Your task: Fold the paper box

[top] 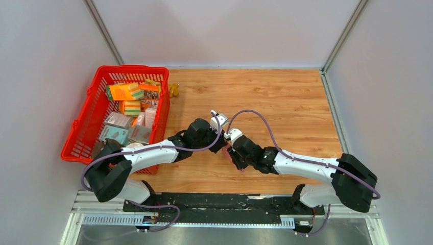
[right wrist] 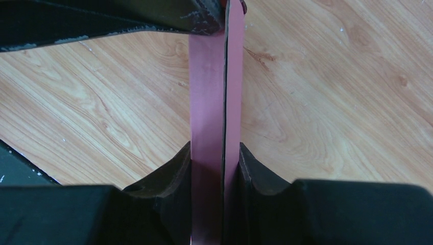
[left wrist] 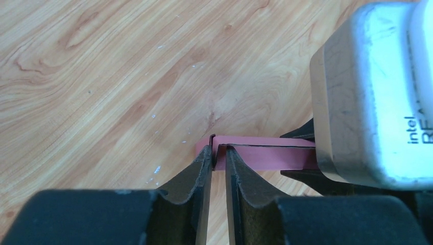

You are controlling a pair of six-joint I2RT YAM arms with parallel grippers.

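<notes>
The pink paper box (right wrist: 209, 92) is between both grippers just above the wooden table, near the table's middle. In the right wrist view it is a narrow folded pink strip running away from the fingers. My right gripper (right wrist: 215, 153) is shut on its near end. In the left wrist view the box (left wrist: 270, 155) is a flat pink band, and my left gripper (left wrist: 218, 153) is closing on a thin upright flap at its left end. In the top view the left gripper (top: 217, 140) and right gripper (top: 235, 149) meet tip to tip and hide the box.
A red plastic basket (top: 84, 130) with several printed orange and grey packages stands at the left, close to the left arm. A small yellow object (top: 174, 90) lies beside its far corner. The right wrist camera housing (left wrist: 373, 92) is close to the left fingers.
</notes>
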